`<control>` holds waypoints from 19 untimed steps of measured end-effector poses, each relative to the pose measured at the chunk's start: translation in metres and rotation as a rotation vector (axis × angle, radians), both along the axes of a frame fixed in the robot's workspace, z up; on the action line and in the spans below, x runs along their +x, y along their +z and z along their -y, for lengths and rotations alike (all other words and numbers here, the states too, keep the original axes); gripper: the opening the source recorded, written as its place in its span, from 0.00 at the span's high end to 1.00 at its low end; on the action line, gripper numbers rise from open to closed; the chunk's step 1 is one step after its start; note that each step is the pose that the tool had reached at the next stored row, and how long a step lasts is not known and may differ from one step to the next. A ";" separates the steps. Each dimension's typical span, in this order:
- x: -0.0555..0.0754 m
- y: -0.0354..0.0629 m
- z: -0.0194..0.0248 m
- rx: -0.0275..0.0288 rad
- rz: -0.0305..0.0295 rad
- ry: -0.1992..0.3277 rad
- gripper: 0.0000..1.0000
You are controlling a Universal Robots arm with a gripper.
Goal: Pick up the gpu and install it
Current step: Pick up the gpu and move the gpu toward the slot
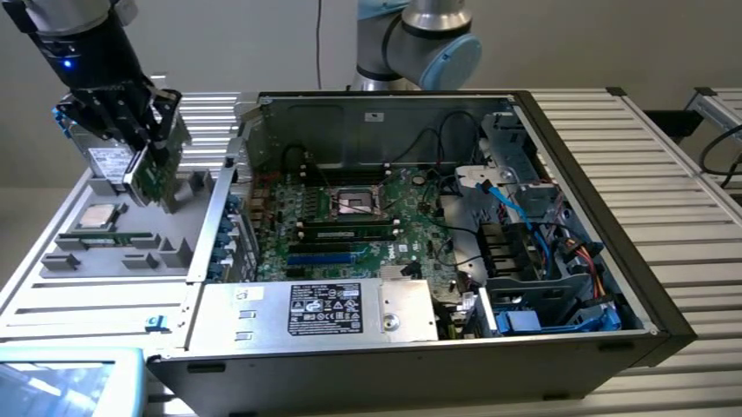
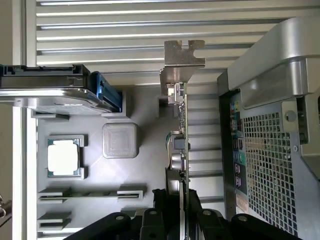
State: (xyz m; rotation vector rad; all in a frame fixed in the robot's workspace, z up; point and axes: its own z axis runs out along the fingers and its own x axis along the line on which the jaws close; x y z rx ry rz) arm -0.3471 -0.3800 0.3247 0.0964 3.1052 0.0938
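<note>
Gpu (image 1: 148, 176) hangs upright in the upper left of the exterior frame, pinched by its top edge between the closed fingers (image 2: 193, 201) of the gripper (image 1: 149, 139). In the wrist view it shows edge-on, with its silver bracket (image 2: 183, 55) at the far end. Held vertically like this, the gpu probably stays clear of the ribs of the grey parts tray (image 1: 116, 265) just below. The open computer case (image 1: 579, 130) stands beside the tray, at centre frame.
</note>
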 end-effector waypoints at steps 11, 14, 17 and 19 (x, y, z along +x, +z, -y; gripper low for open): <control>0.003 0.0501 0.0000 -0.0001 -0.0039 -0.002 0.72; 0.012 0.0639 0.0002 0.0001 -0.0051 -0.002 0.72; 0.024 0.0774 0.0013 -0.0001 -0.0057 -0.002 0.72; 0.032 0.0862 0.0022 0.0000 -0.0062 -0.002 0.72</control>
